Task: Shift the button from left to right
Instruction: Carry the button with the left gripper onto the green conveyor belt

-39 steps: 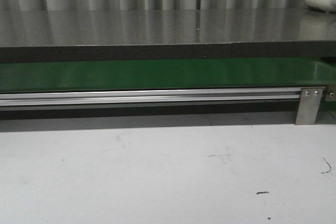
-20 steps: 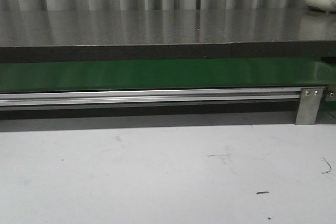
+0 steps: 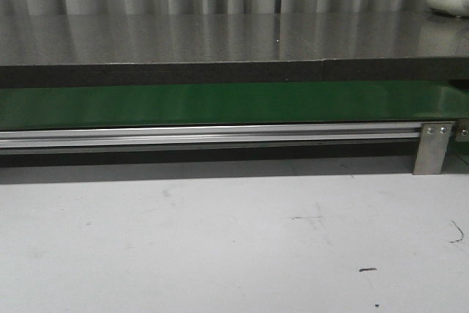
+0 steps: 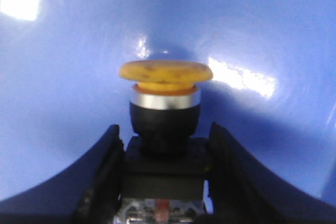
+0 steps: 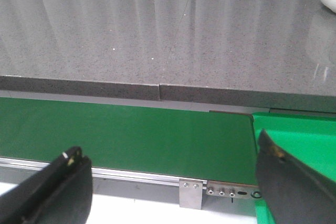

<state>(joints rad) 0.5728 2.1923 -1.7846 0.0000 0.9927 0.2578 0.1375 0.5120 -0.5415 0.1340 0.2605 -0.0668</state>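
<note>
Front view shows no arm and no button: only the grey stone counter [image 3: 220, 34] at twelve o'clock, the green belt [image 3: 220, 104] beneath it, the aluminium rail [image 3: 205, 135] along the belt's near edge, and the pale table [image 3: 220, 240] filling the six o'clock half.

Right wrist view looks over the same belt [image 5: 121, 140] and counter [image 5: 157, 40]. The right gripper [image 5: 173, 192] has its dark fingers [image 5: 58, 182] wide apart at seven and five o'clock, with nothing between them.

Left wrist view is filled by a glossy blue surface [image 4: 63, 51], apparently the inside of a bin or bowl. The button [image 4: 165, 108] sits at the centre, orange-yellow cap up, silver collar and black body below. The left gripper [image 4: 164, 182] has its fingers [image 4: 105, 171] pressed against either side of the black body.

By my reading, the pickup is made, or nearly so, but the button is not yet lifted out of the blue container. The carry toward the right and the release are both left to do.
</note>
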